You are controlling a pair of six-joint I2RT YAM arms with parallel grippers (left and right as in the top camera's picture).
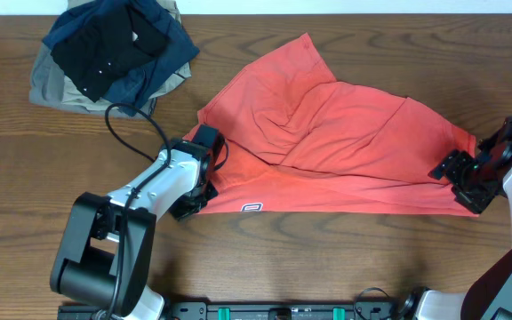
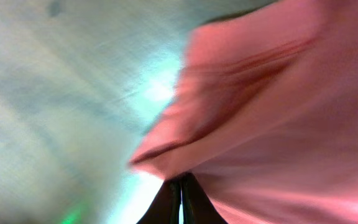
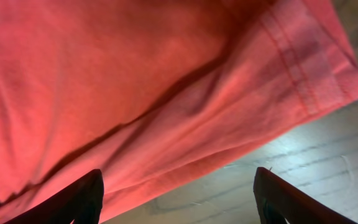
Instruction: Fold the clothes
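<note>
The coral-red T-shirt [image 1: 345,133] lies rumpled across the middle of the table, with a small white-outlined mark [image 1: 252,207] near its front hem. My left gripper [image 1: 198,191] is at the shirt's left edge. In the left wrist view, which is blurred, it [image 2: 181,183] is shut, with the shirt's fabric [image 2: 272,112] pinched at the fingertips. My right gripper [image 1: 457,181] is at the shirt's right corner. In the right wrist view it [image 3: 178,179] is open wide over the shirt's stitched hem [image 3: 303,81], and only the cloth edge and bare table lie between the fingers.
A pile of black, navy and khaki garments [image 1: 109,49] sits at the back left. A black cable [image 1: 145,120] loops from the left arm over the wooden table [image 1: 327,258].
</note>
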